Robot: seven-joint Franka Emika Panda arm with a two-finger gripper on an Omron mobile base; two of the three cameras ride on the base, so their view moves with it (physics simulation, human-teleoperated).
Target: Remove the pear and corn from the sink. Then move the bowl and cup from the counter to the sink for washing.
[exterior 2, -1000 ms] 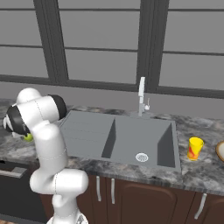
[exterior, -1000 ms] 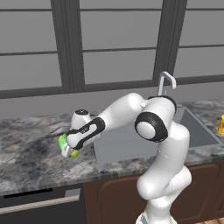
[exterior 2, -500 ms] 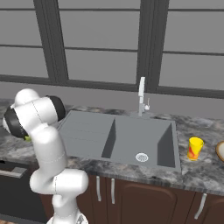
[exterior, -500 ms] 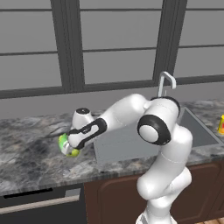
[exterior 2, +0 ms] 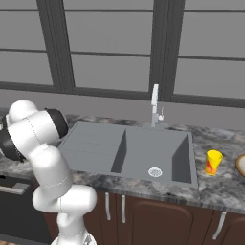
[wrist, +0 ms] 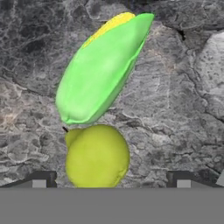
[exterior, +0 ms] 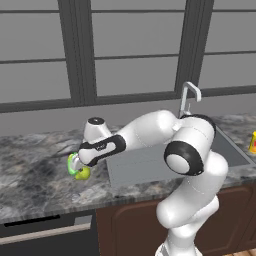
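Gripper [wrist: 111,186] status: the two fingers are standing wide apart and are gripping nothing. The hand is hovering low over the marble counter [exterior: 35,165], on the side of the sink [exterior 2: 129,153] away from the cup.

Pear [wrist: 97,156] and corn [wrist: 103,70] are both lying on the counter outside the sink basin, so the first half of the task appears complete. In the hand view the pear is sitting between the two fingertips, nearer one of them, with the corn touching it or just beyond it. The corn's long axis is running away from the gripper at a slant. In the left base view the pear [exterior: 82,173] is showing just below the hand.

Sink basin is looking empty in the right base view. The cup [exterior 2: 213,162] is standing upright on the counter just beside the far edge of the sink, and the rim of the bowl [exterior 2: 240,165] is showing just past the cup, farther from the sink.

Governing relation for the coming move: the cup and bowl are lying across the whole sink from the gripper, well apart from it. The arm will probably need to lift clear of the pear and swing over the basin to the cup side.
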